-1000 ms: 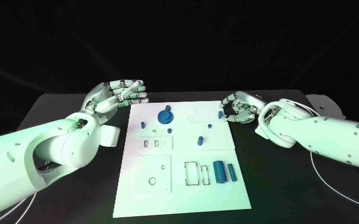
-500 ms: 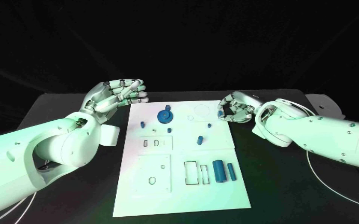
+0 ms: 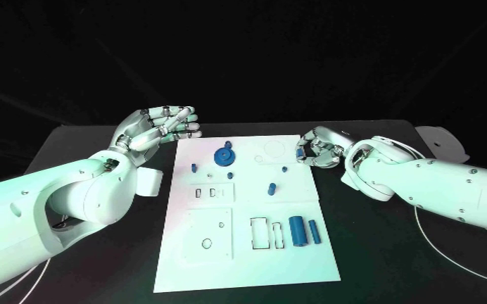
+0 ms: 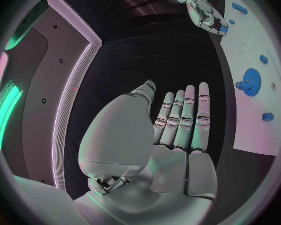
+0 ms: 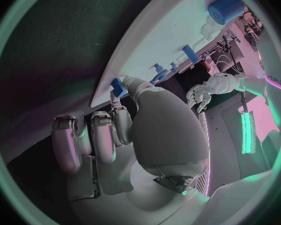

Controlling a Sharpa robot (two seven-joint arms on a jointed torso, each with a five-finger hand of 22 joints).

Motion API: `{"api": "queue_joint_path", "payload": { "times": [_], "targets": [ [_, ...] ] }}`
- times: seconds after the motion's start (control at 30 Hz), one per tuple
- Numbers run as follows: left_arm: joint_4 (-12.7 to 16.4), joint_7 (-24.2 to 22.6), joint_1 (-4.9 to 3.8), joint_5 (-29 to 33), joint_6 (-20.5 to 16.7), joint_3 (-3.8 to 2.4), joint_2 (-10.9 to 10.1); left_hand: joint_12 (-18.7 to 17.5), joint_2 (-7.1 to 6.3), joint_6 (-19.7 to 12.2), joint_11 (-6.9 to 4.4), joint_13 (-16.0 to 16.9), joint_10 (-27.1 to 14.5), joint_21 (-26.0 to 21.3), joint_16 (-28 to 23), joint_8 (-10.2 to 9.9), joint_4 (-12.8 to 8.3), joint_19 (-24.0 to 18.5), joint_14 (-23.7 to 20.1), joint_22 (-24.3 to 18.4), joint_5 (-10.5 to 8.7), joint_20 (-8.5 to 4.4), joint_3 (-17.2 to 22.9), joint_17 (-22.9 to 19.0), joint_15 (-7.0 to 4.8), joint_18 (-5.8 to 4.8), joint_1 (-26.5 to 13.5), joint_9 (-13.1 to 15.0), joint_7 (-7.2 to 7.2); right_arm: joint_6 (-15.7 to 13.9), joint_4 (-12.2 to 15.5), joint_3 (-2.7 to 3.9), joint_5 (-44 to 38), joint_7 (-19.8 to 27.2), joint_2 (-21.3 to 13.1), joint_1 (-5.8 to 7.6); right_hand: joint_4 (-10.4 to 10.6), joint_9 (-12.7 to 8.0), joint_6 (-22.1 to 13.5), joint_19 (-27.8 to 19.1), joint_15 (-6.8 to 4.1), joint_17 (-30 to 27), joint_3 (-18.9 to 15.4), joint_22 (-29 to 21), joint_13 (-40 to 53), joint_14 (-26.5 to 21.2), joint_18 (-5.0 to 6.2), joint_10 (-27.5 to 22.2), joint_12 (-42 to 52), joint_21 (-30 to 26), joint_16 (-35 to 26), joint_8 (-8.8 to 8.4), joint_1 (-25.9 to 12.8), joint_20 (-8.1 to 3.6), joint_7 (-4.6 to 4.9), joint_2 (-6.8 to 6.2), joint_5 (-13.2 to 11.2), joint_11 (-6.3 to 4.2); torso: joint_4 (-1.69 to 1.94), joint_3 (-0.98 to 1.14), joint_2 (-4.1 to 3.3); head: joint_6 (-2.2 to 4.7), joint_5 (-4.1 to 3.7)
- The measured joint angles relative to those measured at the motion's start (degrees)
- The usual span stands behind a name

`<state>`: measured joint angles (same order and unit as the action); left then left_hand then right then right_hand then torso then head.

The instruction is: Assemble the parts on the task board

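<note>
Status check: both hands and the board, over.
Left hand empty, beside task board. Right hand pinching small blue part at board's far right edge. Nothing in the way.

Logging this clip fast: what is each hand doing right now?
Left hand: open, holding nothing, beside the task board.
Right hand: pinching a small blue part at the board's edge.

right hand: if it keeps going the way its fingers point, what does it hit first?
Probably the task board: the right hand, pinching a small blue part, points at its far right edge, then the white rings. Depth is unclear.
</note>
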<state>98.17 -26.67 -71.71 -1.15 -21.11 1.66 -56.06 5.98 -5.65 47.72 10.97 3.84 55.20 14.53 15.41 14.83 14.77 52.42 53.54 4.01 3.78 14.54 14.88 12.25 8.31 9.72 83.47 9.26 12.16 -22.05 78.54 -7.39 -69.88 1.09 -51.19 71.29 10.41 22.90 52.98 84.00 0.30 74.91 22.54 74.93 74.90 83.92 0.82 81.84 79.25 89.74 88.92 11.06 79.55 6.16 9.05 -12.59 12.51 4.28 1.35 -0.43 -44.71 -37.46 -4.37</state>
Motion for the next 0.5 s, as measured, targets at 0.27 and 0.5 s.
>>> {"api": "queue_joint_path", "payload": {
  "times": [0.27,0.5],
  "targets": [
    [0.0,0.0,0.0,0.0,0.0,0.0,0.0,0.0,0.0,0.0,0.0,0.0,0.0,0.0,0.0,0.0,0.0,0.0,0.0,0.0,0.0,0.0,0.0,0.0,0.0,0.0,0.0,0.0,0.0,-0.1,-0.1,0.01,0.0,-0.2,0.1,-0.07,0.2,0.2,1.6,0.0,-0.02,0.0,1.0,0.0,0.0,0.0,0.0,0.7,0.7,0.0,0.0,0.69,-0.4,0.0,-0.56,0.92,0.0,-0.52,-0.02,0.02,0.0,-0.07,-0.08],
    [-0.1,0.0,0.0,0.0,0.0,0.0,0.0,0.0,0.0,0.0,0.0,0.0,0.0,0.0,0.0,0.0,0.0,0.0,0.0,0.0,0.0,0.0,0.0,0.0,0.0,0.0,0.0,0.0,0.0,-1.6,-0.1,0.01,0.3,-0.2,0.1,-0.06,-0.8,0.8,4.7,0.0,-1.47,0.0,2.6,0.0,0.0,0.0,0.0,2.0,2.3,0.0,0.0,3.16,-0.2,-0.84,-2.01,2.24,0.2,-1.83,-0.02,0.0,0.0,-0.16,-0.16]
  ]
}}
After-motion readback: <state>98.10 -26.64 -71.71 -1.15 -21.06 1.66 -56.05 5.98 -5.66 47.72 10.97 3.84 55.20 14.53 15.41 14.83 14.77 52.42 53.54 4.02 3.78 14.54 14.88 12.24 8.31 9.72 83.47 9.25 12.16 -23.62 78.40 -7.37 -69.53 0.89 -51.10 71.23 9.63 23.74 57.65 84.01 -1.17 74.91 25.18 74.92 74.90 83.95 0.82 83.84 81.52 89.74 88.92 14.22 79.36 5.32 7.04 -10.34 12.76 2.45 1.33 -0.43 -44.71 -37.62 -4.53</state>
